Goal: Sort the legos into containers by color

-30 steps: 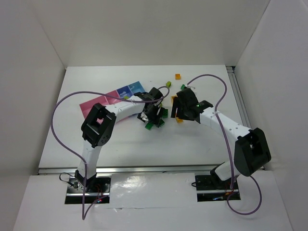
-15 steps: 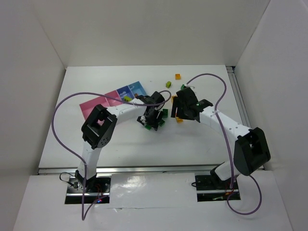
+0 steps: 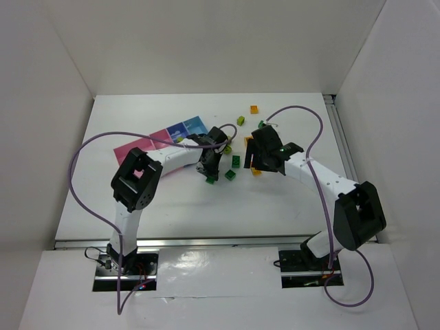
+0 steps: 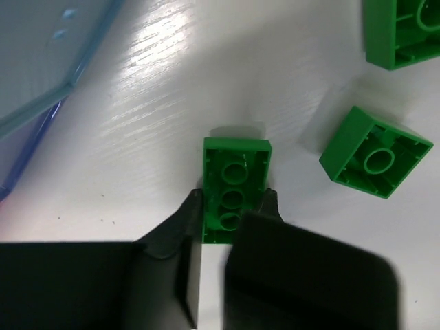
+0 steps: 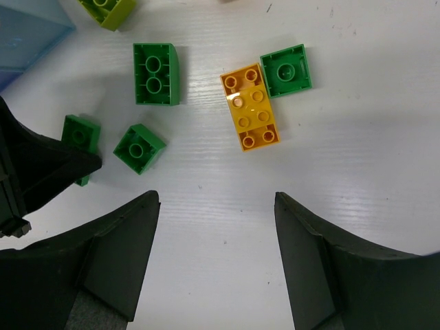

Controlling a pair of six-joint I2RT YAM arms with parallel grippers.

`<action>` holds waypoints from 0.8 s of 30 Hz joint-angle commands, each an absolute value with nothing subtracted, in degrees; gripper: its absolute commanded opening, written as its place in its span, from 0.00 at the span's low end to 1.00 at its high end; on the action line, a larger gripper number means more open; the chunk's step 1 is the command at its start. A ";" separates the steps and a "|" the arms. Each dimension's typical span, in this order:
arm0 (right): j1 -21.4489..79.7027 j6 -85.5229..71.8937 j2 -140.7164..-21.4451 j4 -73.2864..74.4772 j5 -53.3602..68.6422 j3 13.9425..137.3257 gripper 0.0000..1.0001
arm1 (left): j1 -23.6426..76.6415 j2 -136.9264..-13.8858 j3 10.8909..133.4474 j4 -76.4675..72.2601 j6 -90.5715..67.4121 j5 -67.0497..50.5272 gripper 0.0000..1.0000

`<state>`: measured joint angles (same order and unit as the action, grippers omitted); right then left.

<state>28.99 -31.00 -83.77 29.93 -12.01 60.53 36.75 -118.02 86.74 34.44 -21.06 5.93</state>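
Here, the left gripper (image 4: 232, 206) is pinched on the near end of a green brick (image 4: 236, 165), with one finger on each long side. The brick shows its hollow underside, and its long axis points straight away from the fingers. Ahead and to the right, apart from it, a square green brick (image 4: 375, 152) lies upside down and skewed. Farther off on that side shows the corner of another green brick (image 4: 402, 31). Ahead to the left is the wall of a light-blue bin (image 4: 41, 55).

The right gripper (image 5: 216, 206) hangs over the table (image 5: 220, 172) with its jaws apart and nothing between them. Just ahead lies an orange brick (image 5: 251, 106), studs up, its long axis running away and slightly left. A small green block (image 5: 285, 70) sits just beside its far right corner. Left of these lies a two-hole green brick (image 5: 156, 73), upside down.

The row of bins (image 3: 148, 146), pink then blue, lies to the left of the left gripper. What it holds cannot be made out.
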 commanded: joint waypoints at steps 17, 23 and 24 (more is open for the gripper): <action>33.49 -26.37 -92.62 26.19 -8.97 65.74 0.79 | 11.62 -94.75 80.43 45.87 -32.07 9.76 0.00; 35.77 -25.23 -96.85 25.32 -6.33 68.29 0.85 | 2.92 -95.88 77.08 44.47 -33.84 10.02 0.00; 35.77 -25.22 -98.16 25.31 -6.33 68.99 0.85 | 2.38 -96.50 77.08 43.95 -33.84 10.02 0.00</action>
<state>35.07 -26.65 -96.77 27.46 -7.70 65.73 4.29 -95.18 77.41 43.77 -32.01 9.39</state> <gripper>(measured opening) 0.849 0.042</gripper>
